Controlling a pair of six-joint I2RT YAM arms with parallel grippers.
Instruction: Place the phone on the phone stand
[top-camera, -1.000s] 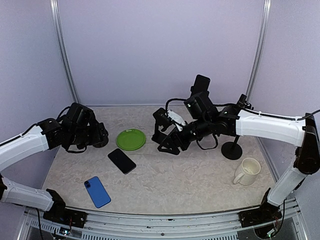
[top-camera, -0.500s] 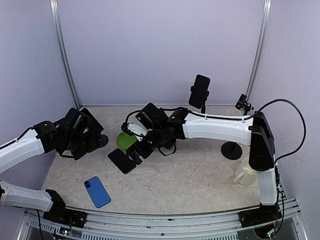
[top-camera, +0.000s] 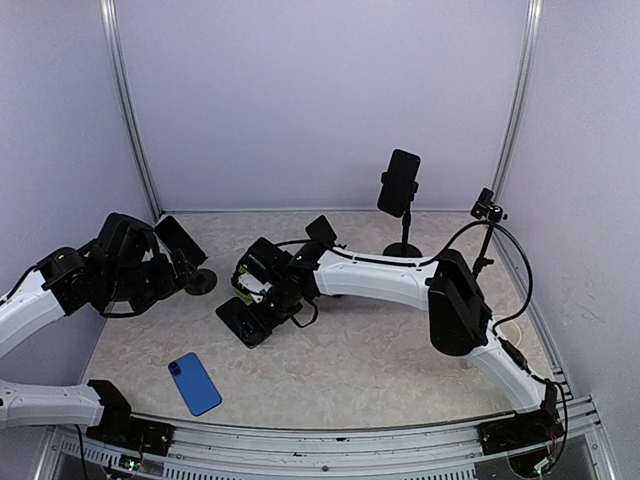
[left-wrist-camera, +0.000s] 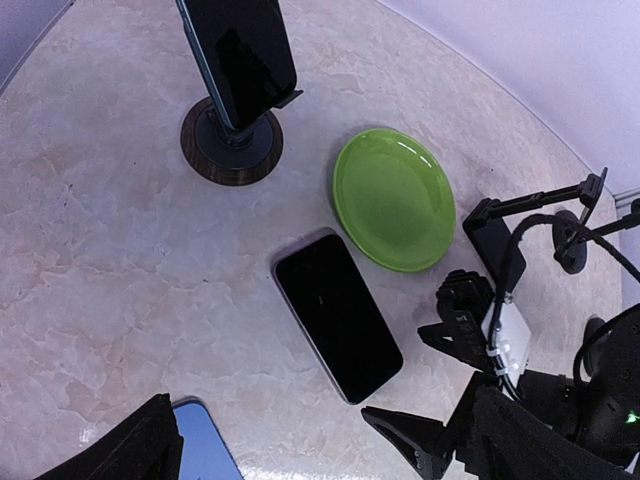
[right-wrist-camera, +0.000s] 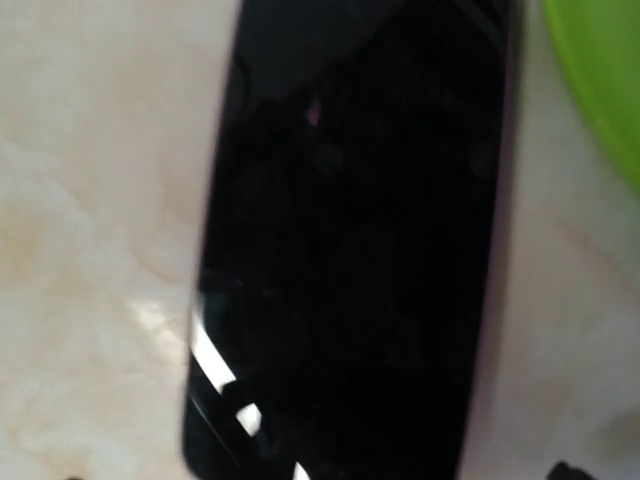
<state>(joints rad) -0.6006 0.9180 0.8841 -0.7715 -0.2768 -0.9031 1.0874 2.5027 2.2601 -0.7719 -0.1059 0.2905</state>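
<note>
A black phone (top-camera: 243, 322) lies flat, screen up, on the table just in front of the green plate (left-wrist-camera: 393, 200). It fills the right wrist view (right-wrist-camera: 360, 250) and shows in the left wrist view (left-wrist-camera: 338, 315). My right gripper (top-camera: 265, 292) hovers close over its near end, jaws open and empty; only their tips show at the bottom edge of the right wrist view. My left gripper (left-wrist-camera: 290, 460) is open and empty, held high at the left. A stand (top-camera: 200, 282) at the left holds a dark phone (left-wrist-camera: 240, 60).
A blue phone (top-camera: 194, 383) lies near the front left. Another stand (top-camera: 403, 250) at the back holds a black phone (top-camera: 403, 183). A thin black stand (top-camera: 487, 210) is at the back right. The right arm stretches across the table's middle.
My right gripper swung left from the table's middle, past the plate, to just above the black phone. My left arm drew back to the left, uncovering the left stand.
</note>
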